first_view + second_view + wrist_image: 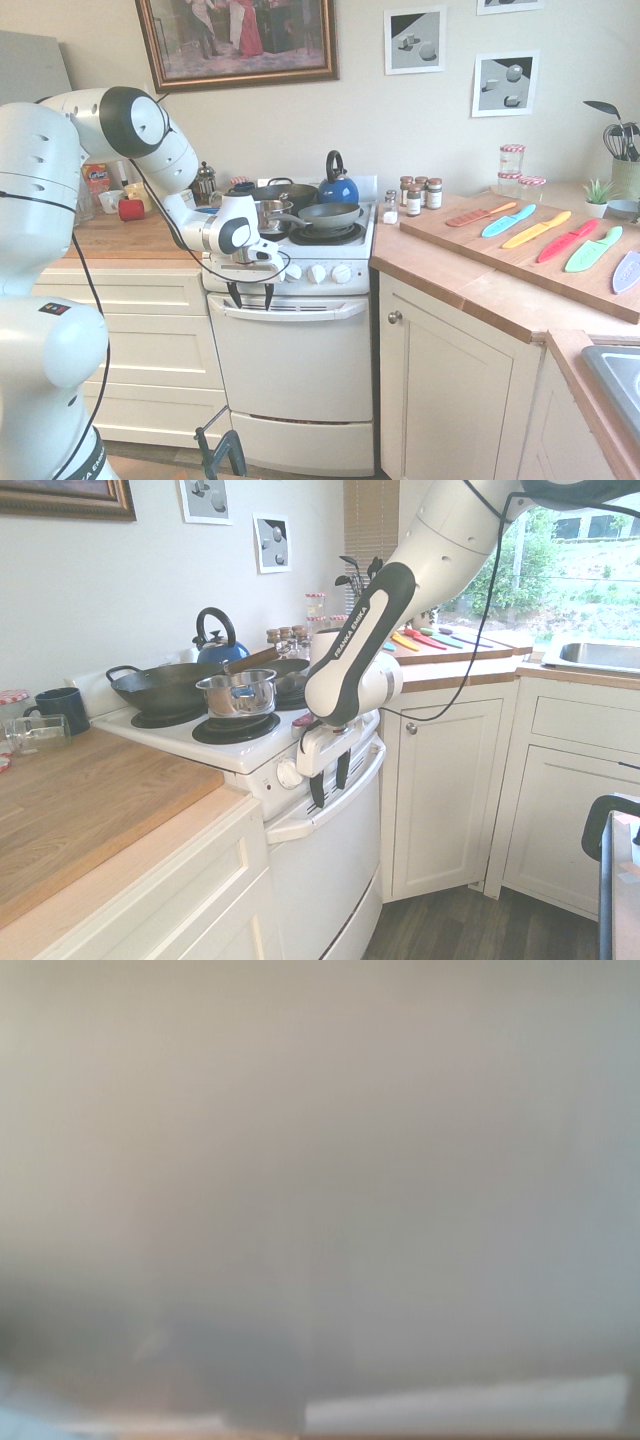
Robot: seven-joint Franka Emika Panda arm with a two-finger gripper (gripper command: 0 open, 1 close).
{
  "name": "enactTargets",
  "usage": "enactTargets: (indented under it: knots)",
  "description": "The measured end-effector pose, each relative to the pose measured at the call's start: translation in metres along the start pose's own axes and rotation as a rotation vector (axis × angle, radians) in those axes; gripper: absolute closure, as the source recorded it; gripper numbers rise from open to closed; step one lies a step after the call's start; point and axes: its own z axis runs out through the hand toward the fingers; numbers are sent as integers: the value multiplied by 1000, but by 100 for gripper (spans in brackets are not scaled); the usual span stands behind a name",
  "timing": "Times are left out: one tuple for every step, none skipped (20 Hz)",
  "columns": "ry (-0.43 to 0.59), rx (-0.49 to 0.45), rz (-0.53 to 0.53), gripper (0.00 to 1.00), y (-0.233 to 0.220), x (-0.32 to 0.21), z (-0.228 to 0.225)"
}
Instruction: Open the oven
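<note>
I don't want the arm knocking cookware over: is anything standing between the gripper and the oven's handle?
Nothing visible stands in the way. The open gripper is right at the oven's handle, and the saucepan and wok sit up on the stovetop, off that short path.

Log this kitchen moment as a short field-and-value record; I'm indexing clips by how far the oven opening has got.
target: white freestanding oven, front door shut
handle: wide white bar handle across the door top
end effector: two dark fingers, spread apart, pointing down near the handle; contact cannot be told
held: nothing
stovetop: shiny steel saucepan, dark round-bottomed wok, grey frying pan, blue kettle
</note>
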Motion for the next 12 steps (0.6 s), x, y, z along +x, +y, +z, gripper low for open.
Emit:
enactTargets:
  knots:
    - [0, -1, -13, 0, 1, 3, 2]
    - [-1, -1, -11, 0, 3, 5, 3]
    - [-2, -2, -8, 0, 5, 6, 4]
    - [-4, -3, -1, 0, 6, 7, 4]
    - [-5, -3, 3, 0, 8, 8, 5]
    - [-8, -5, 9, 0, 10, 8, 7]
    - [-9, -7, 15, 0, 12, 9, 10]
    - [-5, -7, 20, 0, 14, 10, 13]
    - [-3, -7, 22, 0, 16, 11, 13]
    - [-2, -7, 22, 0, 18, 12, 13]
    - [-3, -8, 24, 0, 21, 14, 13]
    - [-2, -10, 21, 0, 24, 15, 13]
